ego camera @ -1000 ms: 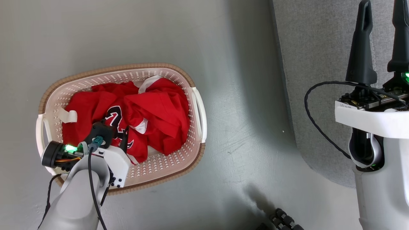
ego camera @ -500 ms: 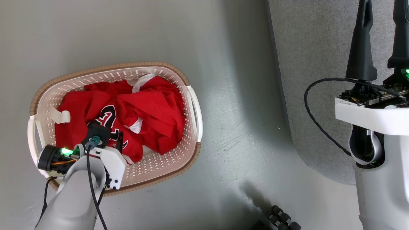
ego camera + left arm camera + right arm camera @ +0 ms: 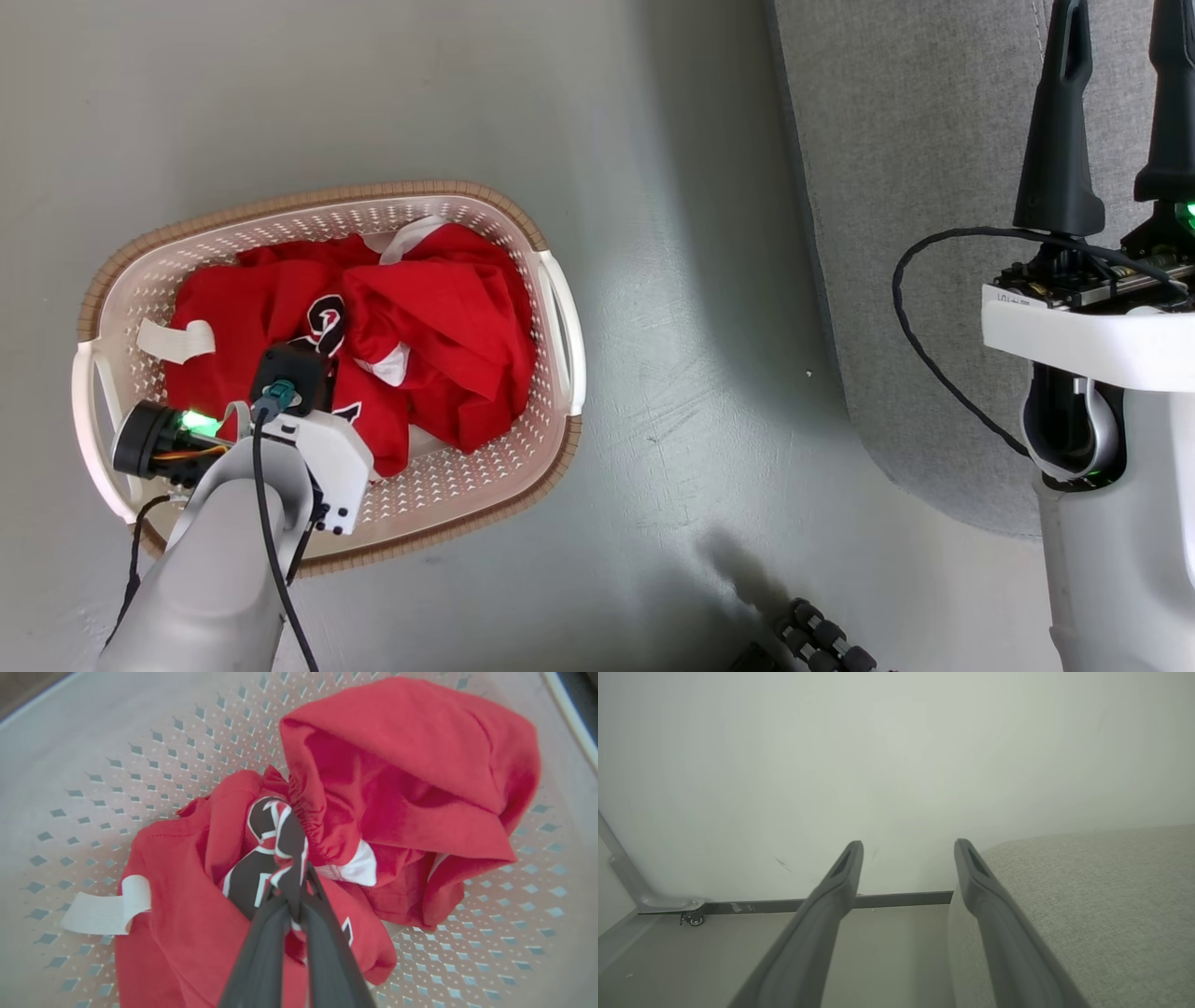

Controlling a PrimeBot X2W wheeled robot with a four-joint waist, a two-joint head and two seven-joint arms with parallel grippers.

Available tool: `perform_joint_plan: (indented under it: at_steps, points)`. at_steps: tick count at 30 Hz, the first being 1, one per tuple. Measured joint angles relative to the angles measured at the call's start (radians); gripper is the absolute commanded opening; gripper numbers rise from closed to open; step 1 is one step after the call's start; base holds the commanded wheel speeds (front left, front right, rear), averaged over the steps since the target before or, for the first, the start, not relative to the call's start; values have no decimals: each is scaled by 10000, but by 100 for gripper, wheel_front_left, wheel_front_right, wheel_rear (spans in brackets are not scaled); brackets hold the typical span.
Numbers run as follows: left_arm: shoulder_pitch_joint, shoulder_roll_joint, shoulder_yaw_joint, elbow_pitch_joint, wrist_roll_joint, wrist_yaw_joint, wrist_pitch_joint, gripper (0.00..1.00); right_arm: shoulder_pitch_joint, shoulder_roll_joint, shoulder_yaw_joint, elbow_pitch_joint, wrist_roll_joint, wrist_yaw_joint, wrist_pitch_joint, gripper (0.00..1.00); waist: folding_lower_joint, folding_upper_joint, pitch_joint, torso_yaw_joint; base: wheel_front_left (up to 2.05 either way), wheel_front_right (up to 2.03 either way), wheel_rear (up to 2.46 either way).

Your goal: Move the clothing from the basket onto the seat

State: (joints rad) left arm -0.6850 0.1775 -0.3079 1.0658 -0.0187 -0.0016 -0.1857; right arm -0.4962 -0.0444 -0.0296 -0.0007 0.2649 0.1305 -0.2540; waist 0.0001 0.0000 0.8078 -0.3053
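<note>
The clothing [image 3: 439, 317] is a heap of red garments inside the cream perforated basket [image 3: 308, 201] on the floor at the left. My left gripper [image 3: 294, 891] reaches down into the basket [image 3: 140, 742] and is shut on a raised fold of the red jersey [image 3: 275, 830], right at its black-and-white numerals. Red shorts [image 3: 411, 765] lie bunched beside that fold. In the head view the left wrist covers the fingers. My right gripper [image 3: 1120, 19] is open and holds nothing, above the light-grey seat [image 3: 915, 187]. Its fingers [image 3: 840, 877] point past the seat's edge [image 3: 1087, 905] toward a wall.
Bare grey floor separates the basket from the seat. A black wheeled base part [image 3: 822, 644] pokes in at the bottom edge. In the right wrist view a pale wall, a grey baseboard and a small caster [image 3: 693, 918] on a metal frame stand beyond the seat.
My left gripper has shut on the jersey, pulling the numerals into a pinched fold. The head view has shifted slightly; the right arm has held still.
</note>
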Motion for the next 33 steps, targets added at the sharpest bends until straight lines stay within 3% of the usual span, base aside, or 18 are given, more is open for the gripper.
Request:
perform_joint_plan:
  at_steps: [15, 33]
  points:
    - [-182, -242, -98, -405, 0, -261, -454, 0, -10, 0, -12, 113, 0, 0, 0, 100, 0, 0, -307, 288, 0, 0, 0]
    - [236, -203, 69, -1707, -234, -259, -616, 0, -5, -4, -61, 380, -157, 0, -2, 100, 0, 0, -871, 641, 0, 0, 0]
